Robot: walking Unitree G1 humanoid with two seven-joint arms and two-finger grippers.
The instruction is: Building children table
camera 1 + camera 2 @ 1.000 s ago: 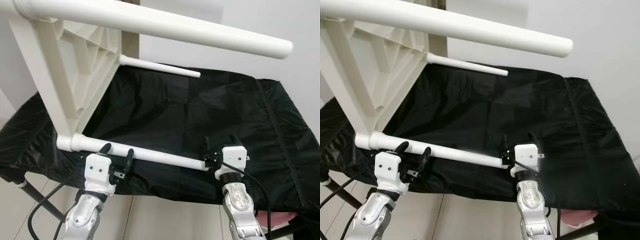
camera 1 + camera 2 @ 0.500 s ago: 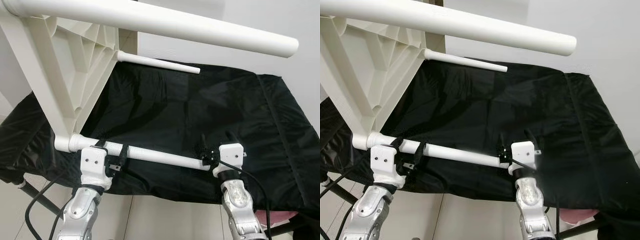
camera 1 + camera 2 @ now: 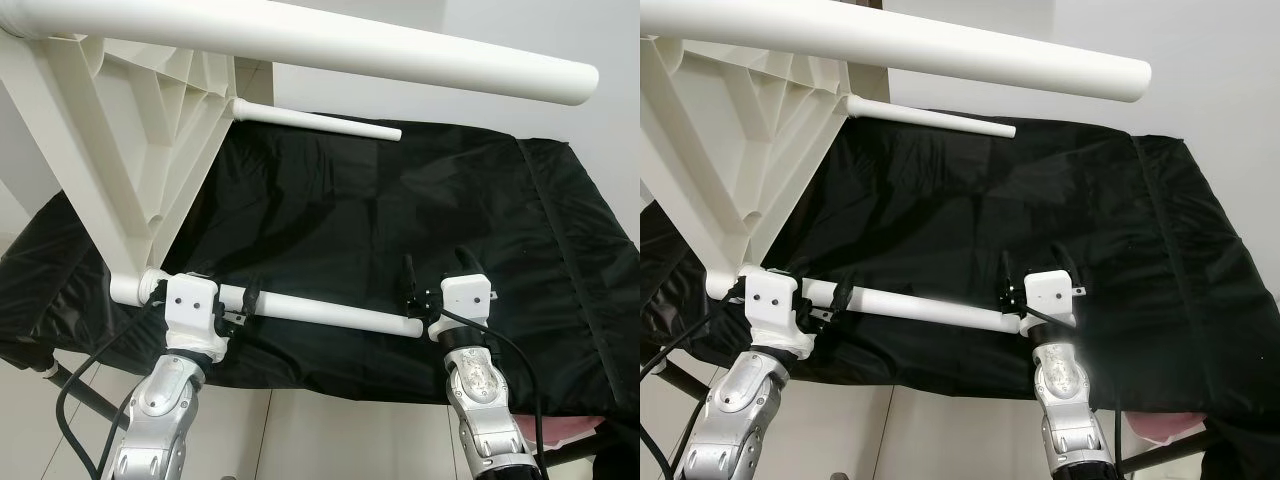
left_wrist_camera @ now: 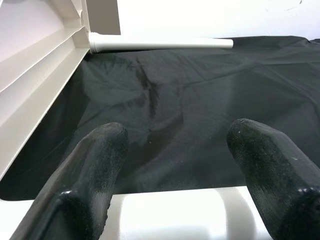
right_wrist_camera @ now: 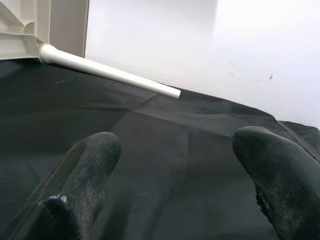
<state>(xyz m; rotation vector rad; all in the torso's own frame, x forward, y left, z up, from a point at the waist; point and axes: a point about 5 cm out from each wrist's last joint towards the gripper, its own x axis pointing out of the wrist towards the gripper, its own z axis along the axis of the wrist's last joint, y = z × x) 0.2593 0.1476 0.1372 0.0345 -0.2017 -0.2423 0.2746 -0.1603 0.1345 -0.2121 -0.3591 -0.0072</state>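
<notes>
1. Since the frame one second earlier, the left gripper (image 3: 225,300) had gone from sitting just under the nearest table leg (image 3: 300,311) to reaching over it, and the right gripper (image 3: 437,272) had drawn clear of that leg's free tip.
2. The white plastic children's table (image 3: 120,130) stood tipped on its side at the left, its ribbed underside facing the black sheet (image 3: 400,210) and its legs pointing to the robot's right.
3. The nearest leg ran low along the front edge of the black-covered tabletop, from its socket at the left to a free end just beside the right gripper.
4. The left jaws stood open over this leg near the socket, both black fingers reaching across the white tube; whether they were pressing on it could not be told.
5. The right jaws stood open and empty, fingers (image 5: 85,175) spread above the black sheet.
6. A second leg (image 3: 320,122) lay farther back over the sheet, and a third (image 3: 330,45) crossed the top of the head view.
7. A pale wall (image 3: 520,40) rose behind the covered tabletop.
</notes>
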